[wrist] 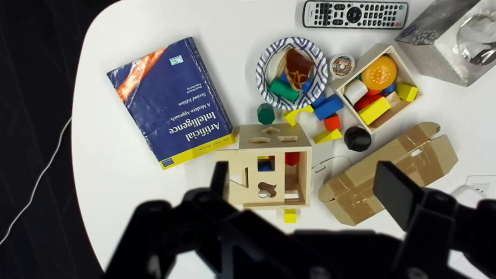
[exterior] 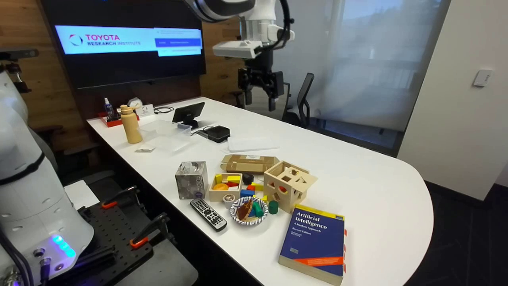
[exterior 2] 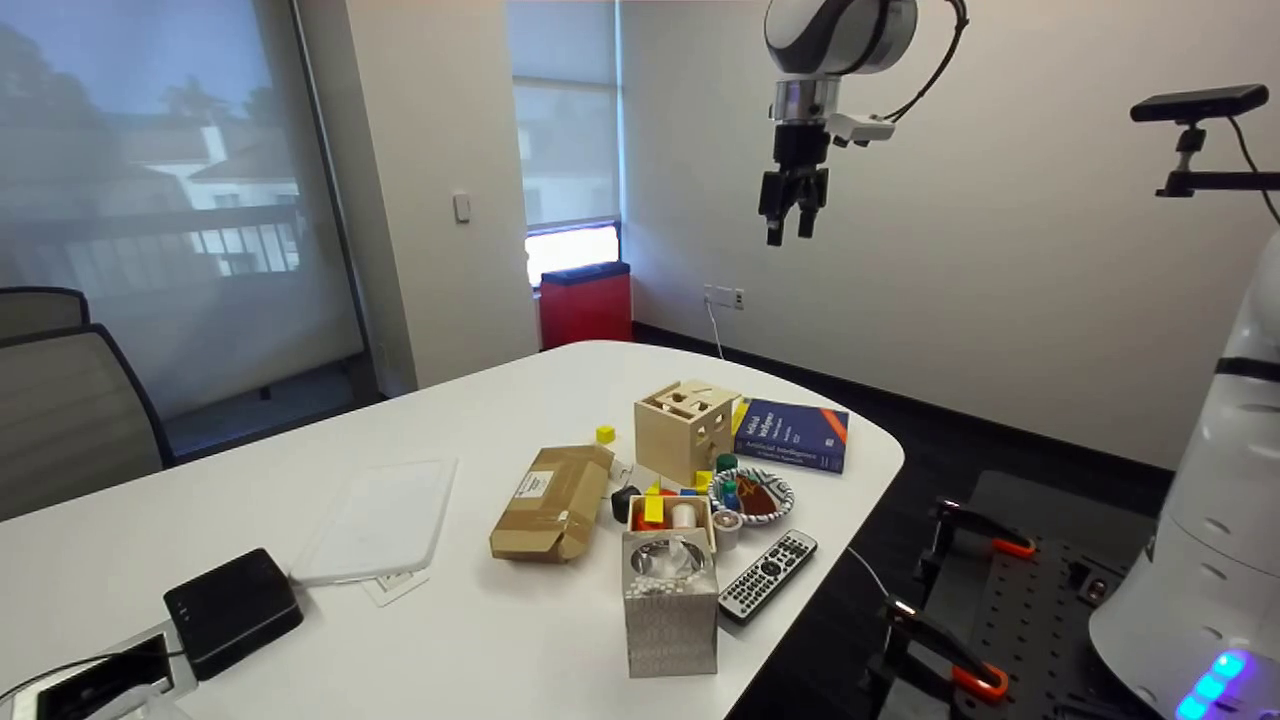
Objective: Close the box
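Note:
The light-tan wooden box (exterior: 286, 198) stands upright on the white table; it also shows in an exterior view (exterior 2: 660, 445) and in the wrist view (wrist: 273, 140). Its flat lid panel (wrist: 254, 176) lies in the top, slid part way out past the box's left side in the wrist view. A gap is open at the right of the top, with a red piece inside. The lid overhangs toward the book in an exterior view (exterior: 311, 179). My gripper (exterior: 260, 101) is open and empty, high above the table and apart from the box; it also shows elsewhere (exterior 2: 790, 232) (wrist: 308, 182).
The blue-and-yellow book (wrist: 170, 100) lies close beside the box, near the overhanging lid. Around it are a patterned bowl (wrist: 263, 66), a small block tray (wrist: 407, 68), loose blocks, a cardboard package (wrist: 356, 193), a remote (wrist: 354, 15) and a grey tissue box (exterior: 190, 182).

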Robot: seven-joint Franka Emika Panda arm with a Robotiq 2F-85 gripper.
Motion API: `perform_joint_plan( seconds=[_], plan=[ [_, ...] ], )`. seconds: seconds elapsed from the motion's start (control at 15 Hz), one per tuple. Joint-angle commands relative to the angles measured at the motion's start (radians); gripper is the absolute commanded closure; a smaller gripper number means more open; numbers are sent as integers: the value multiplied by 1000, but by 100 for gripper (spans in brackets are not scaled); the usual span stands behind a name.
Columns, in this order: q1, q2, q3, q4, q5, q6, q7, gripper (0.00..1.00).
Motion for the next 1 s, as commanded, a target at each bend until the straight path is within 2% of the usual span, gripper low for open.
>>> perform_joint_plan(
  seconds=[0.0, 0.27, 0.53, 0.93],
  plan=[
    [-81, 251, 10, 219, 117, 3, -112, 0],
    [-204, 499, 61, 437, 179, -13, -137, 0],
    [-302, 737, 136, 645, 167, -39, -116, 0],
    [-354, 990, 208, 939, 145, -142, -83, 0]
  ],
)
